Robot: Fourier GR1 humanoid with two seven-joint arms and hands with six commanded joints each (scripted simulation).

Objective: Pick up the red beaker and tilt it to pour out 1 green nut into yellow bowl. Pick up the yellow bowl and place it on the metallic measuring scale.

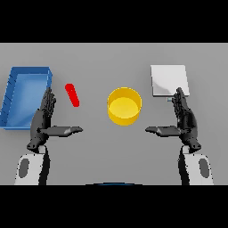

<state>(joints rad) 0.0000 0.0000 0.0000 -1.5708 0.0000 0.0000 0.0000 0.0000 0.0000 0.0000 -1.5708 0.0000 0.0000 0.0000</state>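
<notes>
A slim red beaker (72, 95) stands tilted on the grey table, left of centre. The yellow bowl (124, 106) sits in the middle, with nothing visible inside it. A pale metallic measuring scale (168, 80) lies flat at the back right. My left hand (43, 119) hovers open below and left of the beaker, fingers straight and thumb stretched toward the centre. My right hand (184, 119) mirrors it, open, just in front of the scale's near edge and right of the bowl. Neither hand touches anything. No green nut is visible.
A blue tray (14, 103) with raised walls lies at the far left, right beside my left hand's fingers.
</notes>
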